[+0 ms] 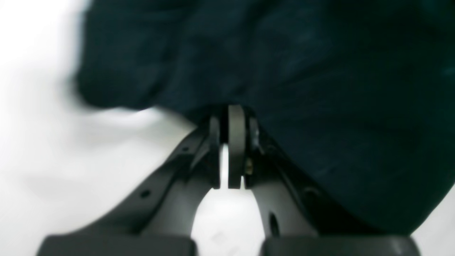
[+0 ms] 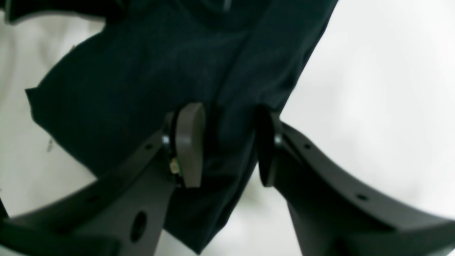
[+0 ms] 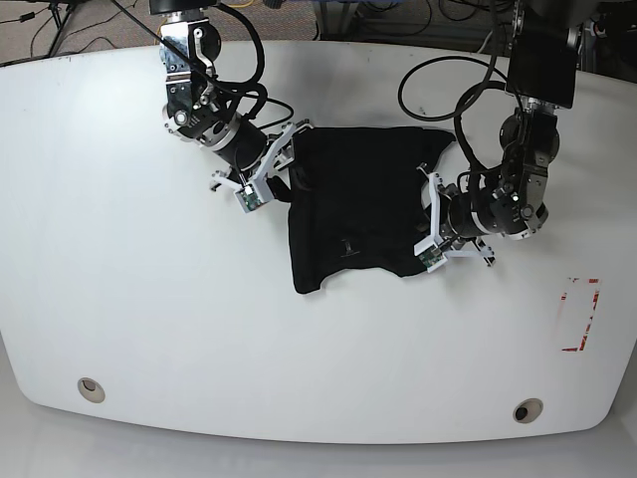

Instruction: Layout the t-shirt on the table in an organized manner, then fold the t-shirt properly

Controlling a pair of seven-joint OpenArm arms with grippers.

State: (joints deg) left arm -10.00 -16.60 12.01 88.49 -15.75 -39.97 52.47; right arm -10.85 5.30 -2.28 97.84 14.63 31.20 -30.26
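The black t-shirt [image 3: 358,204] lies rumpled in the middle of the white table [image 3: 149,299], roughly spread, with its lower left corner reaching toward me. At the shirt's right edge, my left gripper [image 3: 430,227] has its jaws pressed together. In the left wrist view the left gripper [image 1: 233,113] pinches the edge of the t-shirt [image 1: 320,89]. My right gripper [image 3: 282,159] is at the shirt's upper left edge. In the right wrist view the right gripper [image 2: 227,142] has its jaws apart over the t-shirt [image 2: 142,71], holding nothing.
A red tape rectangle [image 3: 579,314] marks the table at the right. Two round metal grommets [image 3: 91,388] [image 3: 527,409] sit near the front edge. Cables hang off both arms behind the shirt.
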